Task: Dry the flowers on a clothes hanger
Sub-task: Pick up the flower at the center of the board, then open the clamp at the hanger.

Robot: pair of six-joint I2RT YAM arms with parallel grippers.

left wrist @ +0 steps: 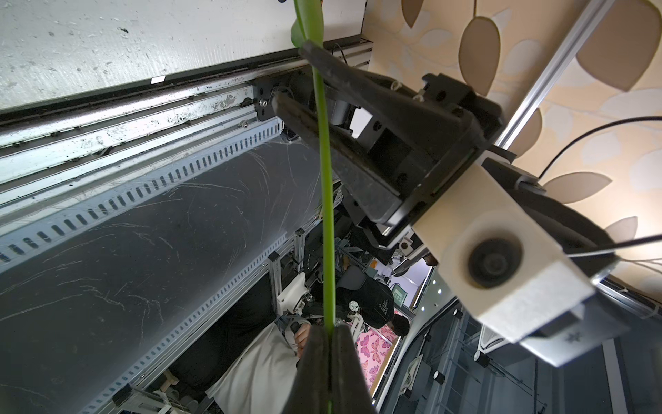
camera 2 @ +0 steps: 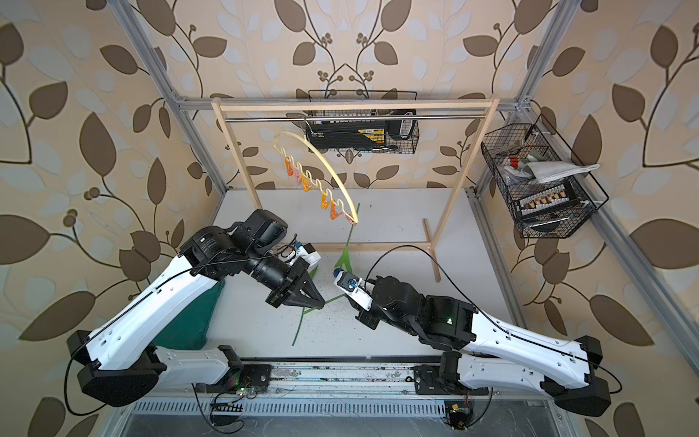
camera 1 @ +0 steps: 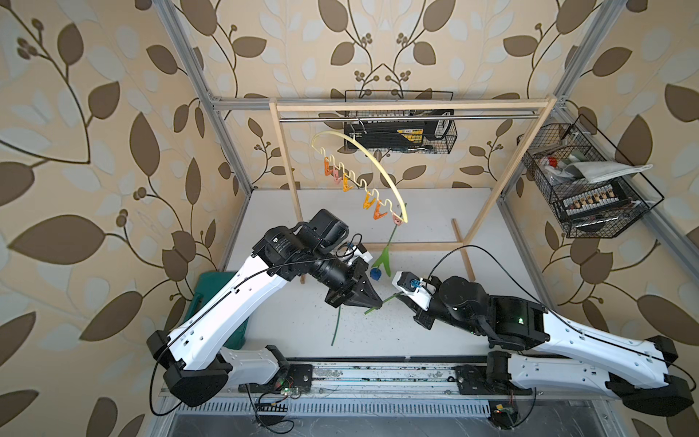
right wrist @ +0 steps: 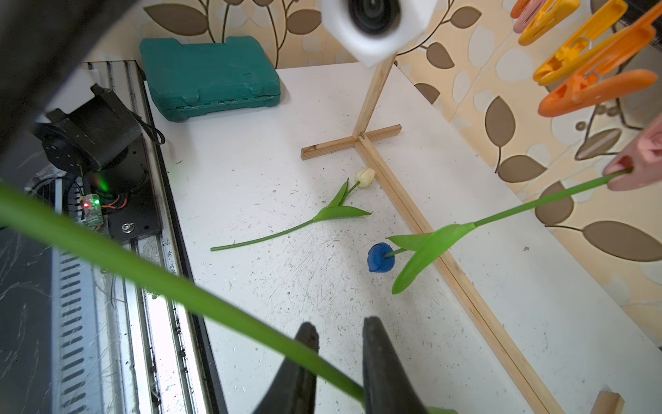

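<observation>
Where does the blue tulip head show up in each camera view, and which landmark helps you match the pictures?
Top view: blue tulip head just below centre.
Top view: blue tulip head just below centre, partly hidden.
Left wrist: not clearly in it.
Right wrist: blue tulip head near centre.
Shared landmark: pink clothespin gripping its stem, seen in all but the left wrist.

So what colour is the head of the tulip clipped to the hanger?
The head is blue, clearest in the right wrist view.
</observation>
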